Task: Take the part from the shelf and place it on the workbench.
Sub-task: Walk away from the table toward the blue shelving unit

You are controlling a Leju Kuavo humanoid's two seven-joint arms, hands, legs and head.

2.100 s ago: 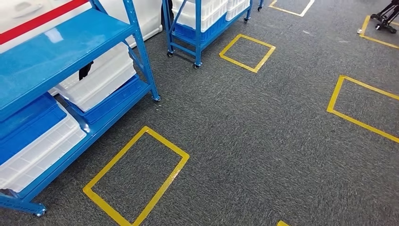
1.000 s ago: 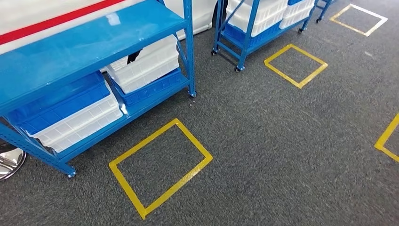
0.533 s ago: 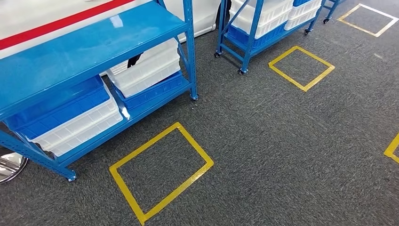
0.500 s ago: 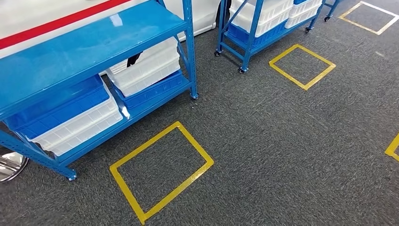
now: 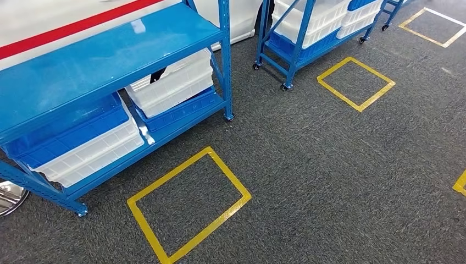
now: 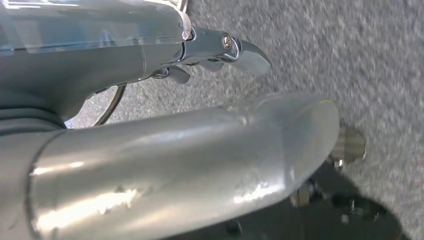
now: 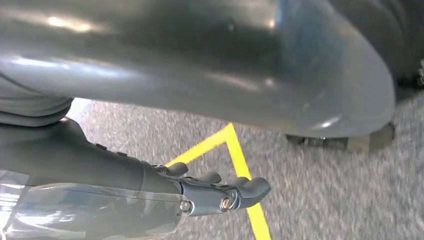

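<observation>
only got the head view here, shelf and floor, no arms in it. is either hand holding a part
Observer: No. The left hand and the right hand both hold nothing.
Operator: ok whats below the right one
Observer: A corner of yellow tape on the grey carpet, close to its fingers in the right wrist view.
</observation>
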